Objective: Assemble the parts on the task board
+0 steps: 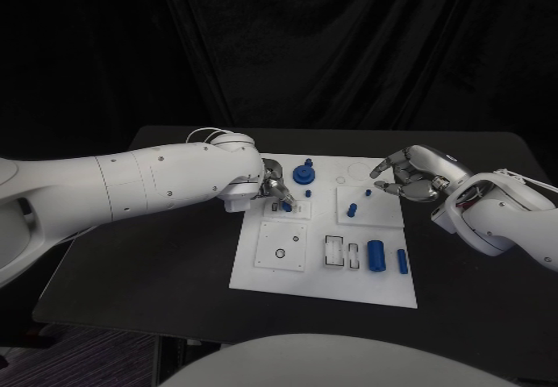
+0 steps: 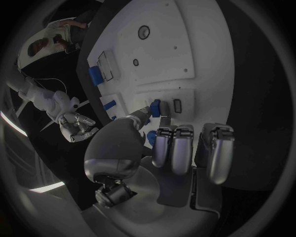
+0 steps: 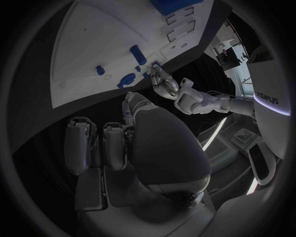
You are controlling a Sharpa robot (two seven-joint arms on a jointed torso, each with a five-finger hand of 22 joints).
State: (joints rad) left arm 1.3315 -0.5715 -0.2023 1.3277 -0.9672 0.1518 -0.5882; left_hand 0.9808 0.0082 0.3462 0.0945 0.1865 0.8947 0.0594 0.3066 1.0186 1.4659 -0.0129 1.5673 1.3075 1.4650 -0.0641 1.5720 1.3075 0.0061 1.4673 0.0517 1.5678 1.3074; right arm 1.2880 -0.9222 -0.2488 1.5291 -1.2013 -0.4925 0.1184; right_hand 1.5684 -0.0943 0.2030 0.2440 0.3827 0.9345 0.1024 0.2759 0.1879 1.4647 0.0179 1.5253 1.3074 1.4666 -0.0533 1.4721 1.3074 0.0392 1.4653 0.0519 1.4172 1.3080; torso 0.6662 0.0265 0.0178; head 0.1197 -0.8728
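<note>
Left hand (image 1: 272,187) apparently pinches small blue part (image 2: 155,107); right hand (image 1: 410,173) open.

The right silver many-fingered hand (image 3: 132,148) hangs above the black table, its fingers curled inward and nothing between them. Beyond it lies the white rectangular task board (image 3: 98,44). On the board, a short blue cylinder part (image 3: 137,51) lies near the middle. A smaller blue round part (image 3: 100,70) stands at about eight o'clock from it, well apart. At the board's edge, the left silver hand (image 3: 162,81) on its white arm (image 3: 209,102) touches a blue part (image 3: 128,80). A large blue block (image 3: 172,5) sits at the board's far end.
</note>
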